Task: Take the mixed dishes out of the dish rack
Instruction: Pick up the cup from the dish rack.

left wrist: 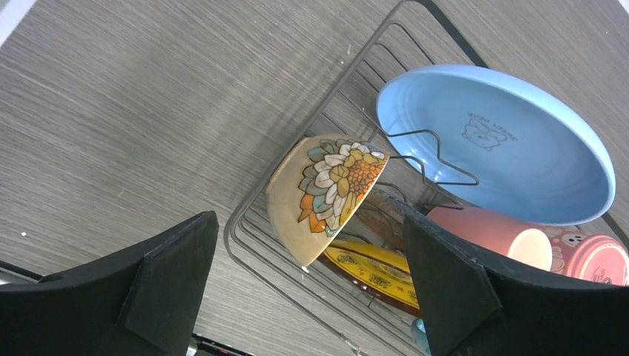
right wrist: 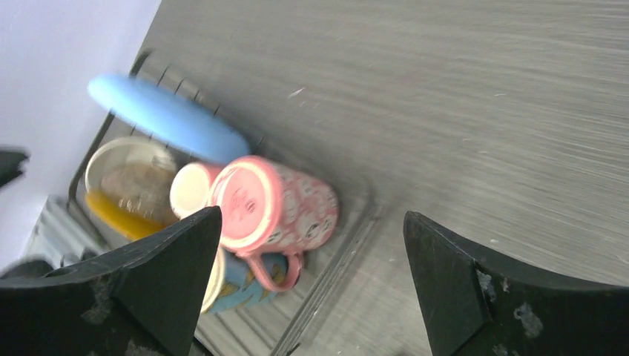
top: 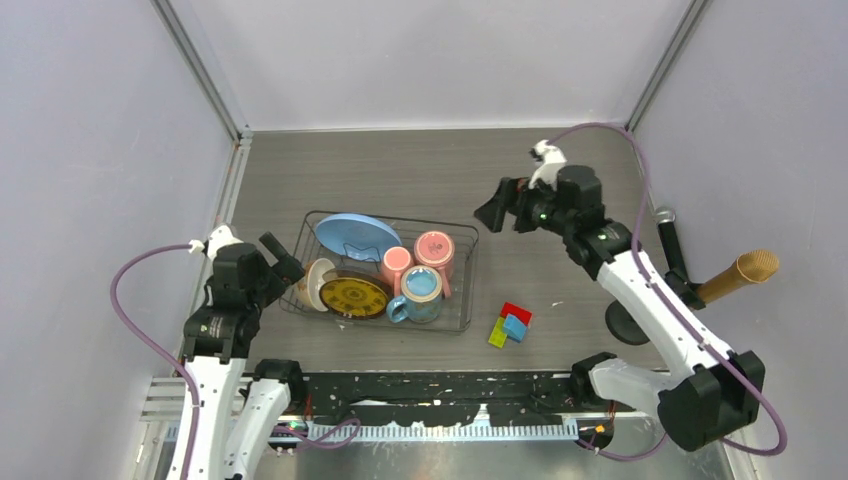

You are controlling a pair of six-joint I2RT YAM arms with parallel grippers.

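From above, the dish rack [top: 462, 290] sits on the grey surface [top: 420, 170] left of centre with all the dishes in it. The light blue plate [top: 357, 235] leans at its 12 o'clock edge, the cream bowl [top: 318, 284] lies at 9 o'clock, and the yellow dark-patterned plate [top: 354, 297] is at 7 o'clock. The plain salmon mug [top: 396, 264] is in the middle, the speckled pink mug [top: 435, 250] at 2 o'clock and the blue mug [top: 420, 292] at 5 o'clock. The left pincer [top: 283, 258] hovers just outside the rack at 9 o'clock, spread wide and holding nothing. The right pincer [top: 497, 208] hangs apart at 2 o'clock, also wide and empty. Small coloured blocks [top: 511, 324] lie near the rack's 4 o'clock corner. In the left wrist view, the jaws stand far apart, framing the bowl, which is tipped on its side in the rack's corner with its flowered outside showing. The blue plate is at 2 o'clock and the salmon mug at 4 o'clock. The right wrist view is somewhat blurred. Its jaws are parted wide with nothing between them, the pink mug lies base outward, and the blue mug seems to sit just beneath it.
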